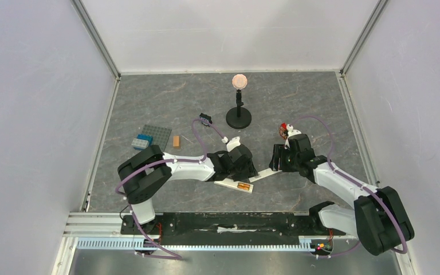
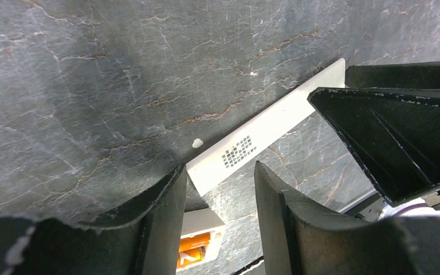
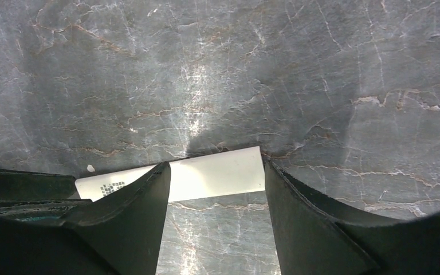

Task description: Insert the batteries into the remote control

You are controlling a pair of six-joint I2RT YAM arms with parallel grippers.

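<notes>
The white remote control [image 1: 232, 184] lies on the grey table with its compartment facing up. Two orange batteries [image 1: 244, 185] sit side by side inside it. They also show in the left wrist view [image 2: 193, 247], low between my fingers. A thin white strip with small print [image 2: 263, 133] lies just beyond the remote; it also shows in the top view [image 1: 265, 173]. My left gripper [image 2: 220, 169] is part open, its fingertips on either side of the strip's near end. My right gripper [image 3: 215, 166] is open, its fingertips on either side of the strip's far end [image 3: 217, 173].
A black stand [image 1: 238, 117] with a pink disc on top is at the back centre. A grey studded plate [image 1: 157, 135], a blue brick [image 1: 142, 141] and a flat orange block [image 1: 176, 141] lie at the left. A small red-and-dark object [image 1: 285, 130] is behind my right gripper.
</notes>
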